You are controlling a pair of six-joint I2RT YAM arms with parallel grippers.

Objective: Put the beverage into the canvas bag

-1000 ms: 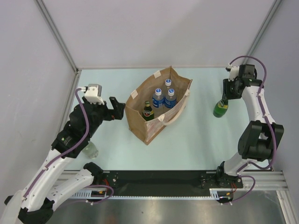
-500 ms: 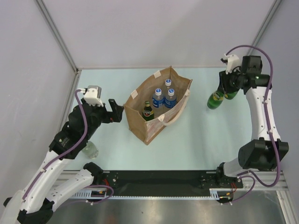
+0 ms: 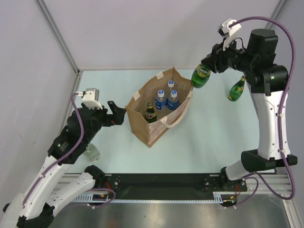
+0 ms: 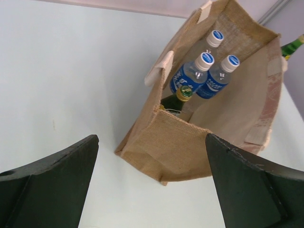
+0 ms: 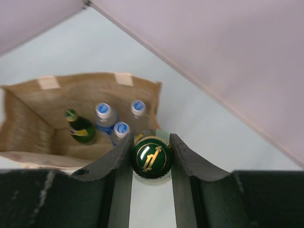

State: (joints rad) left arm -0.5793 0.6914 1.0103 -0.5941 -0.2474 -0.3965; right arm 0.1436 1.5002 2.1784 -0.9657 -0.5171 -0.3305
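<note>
The tan canvas bag (image 3: 140,126) stands open mid-table with cream handles. It holds three blue-capped water bottles (image 3: 161,100) and a green bottle (image 3: 150,113). My right gripper (image 3: 211,63) is shut on the neck of a green beverage bottle (image 3: 201,76) and holds it in the air just beyond the bag's far right corner. In the right wrist view the gold-marked cap (image 5: 152,158) sits between the fingers, with the bag (image 5: 28,124) below left. My left gripper (image 3: 117,113) is open and empty beside the bag's left corner (image 4: 180,148).
A second green bottle (image 3: 236,89) stands on the table at the right, below the right arm; its neck shows in the left wrist view (image 4: 291,46). A clear bottle (image 3: 91,153) stands at the near left under the left arm. Walls close in behind and on both sides.
My right gripper lifted the green bottle off the table at the right and carried it up and left to the bag's far right corner. The left arm hardly moved.
</note>
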